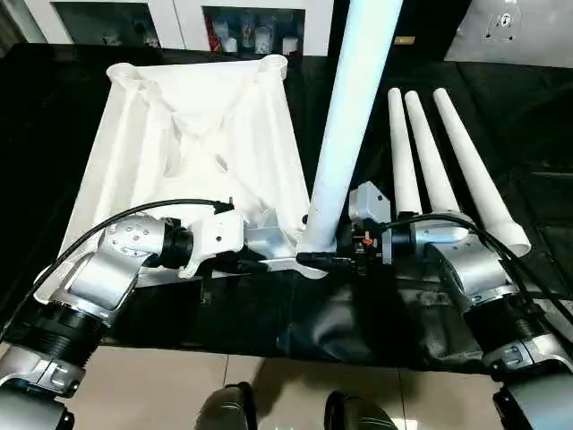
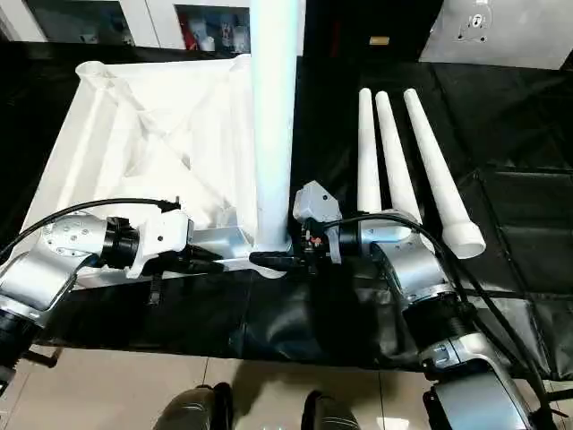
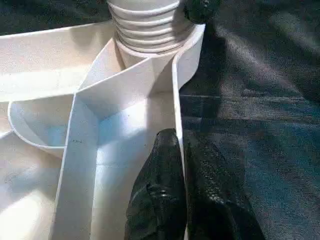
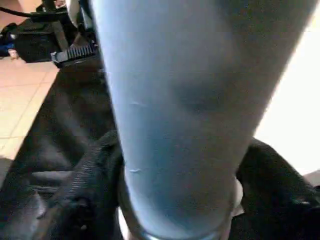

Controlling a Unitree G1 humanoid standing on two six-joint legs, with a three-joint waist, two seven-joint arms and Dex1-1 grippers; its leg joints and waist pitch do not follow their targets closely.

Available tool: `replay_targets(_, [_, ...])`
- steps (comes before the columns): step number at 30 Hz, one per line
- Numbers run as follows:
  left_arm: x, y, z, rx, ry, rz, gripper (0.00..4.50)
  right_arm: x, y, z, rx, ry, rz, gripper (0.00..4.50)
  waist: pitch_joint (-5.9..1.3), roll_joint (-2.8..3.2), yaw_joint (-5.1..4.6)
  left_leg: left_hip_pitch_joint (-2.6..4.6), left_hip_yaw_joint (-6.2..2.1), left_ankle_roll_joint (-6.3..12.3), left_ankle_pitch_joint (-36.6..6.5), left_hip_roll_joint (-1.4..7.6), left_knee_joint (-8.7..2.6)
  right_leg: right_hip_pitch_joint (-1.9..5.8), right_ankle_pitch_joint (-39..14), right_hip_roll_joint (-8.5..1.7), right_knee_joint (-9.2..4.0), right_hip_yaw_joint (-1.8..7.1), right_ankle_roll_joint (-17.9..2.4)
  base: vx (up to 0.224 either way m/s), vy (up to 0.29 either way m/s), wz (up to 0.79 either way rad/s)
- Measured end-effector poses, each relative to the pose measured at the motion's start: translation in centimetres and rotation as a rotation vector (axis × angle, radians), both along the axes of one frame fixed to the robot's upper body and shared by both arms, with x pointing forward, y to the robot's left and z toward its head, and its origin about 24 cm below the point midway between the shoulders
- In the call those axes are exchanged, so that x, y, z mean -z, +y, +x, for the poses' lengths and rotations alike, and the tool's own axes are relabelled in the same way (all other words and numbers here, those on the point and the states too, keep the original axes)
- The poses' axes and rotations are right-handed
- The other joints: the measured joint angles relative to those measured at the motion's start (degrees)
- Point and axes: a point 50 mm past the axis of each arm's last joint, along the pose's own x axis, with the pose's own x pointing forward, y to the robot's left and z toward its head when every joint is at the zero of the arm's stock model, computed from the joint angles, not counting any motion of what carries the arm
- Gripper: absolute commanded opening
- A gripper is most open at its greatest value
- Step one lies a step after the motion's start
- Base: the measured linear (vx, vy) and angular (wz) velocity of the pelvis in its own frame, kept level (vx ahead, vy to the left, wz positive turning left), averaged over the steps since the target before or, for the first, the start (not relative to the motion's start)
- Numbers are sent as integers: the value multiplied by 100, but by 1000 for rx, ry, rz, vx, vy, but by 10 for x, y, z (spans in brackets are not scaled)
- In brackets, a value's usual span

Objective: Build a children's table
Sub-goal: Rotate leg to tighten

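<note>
Upright leg [image 1: 351,116] stands between right jaws; left jaws pinch tabletop rim [image 3: 178,85].

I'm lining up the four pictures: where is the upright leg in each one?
Left eye: upright leg, right of centre, foot in the near corner socket.
Right eye: centre.
Left wrist: its threaded end in the socket.
Right wrist: fills the middle.
Shared landmark: the tabletop, whose rim the left gripper pinches.
</note>
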Motion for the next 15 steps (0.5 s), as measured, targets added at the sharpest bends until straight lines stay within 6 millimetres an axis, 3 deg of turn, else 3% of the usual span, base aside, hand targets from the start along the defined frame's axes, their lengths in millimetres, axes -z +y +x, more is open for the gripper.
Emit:
replay_targets(3, [0, 0, 0, 0, 0, -1, 0, 0, 0, 0, -4, 2, -1, 278, 0, 0, 1, -1, -1, 0, 0, 0, 4, 0, 0, 0, 2, 0, 0, 0, 0, 0])
replay_targets(15, [0, -1, 0, -1, 5, -7, 0, 2, -2, -2, 7, 19, 16, 272, -1, 1, 8, -4, -4, 3, -2, 0, 7, 1, 0, 0, 1, -2, 0, 0, 0, 0])
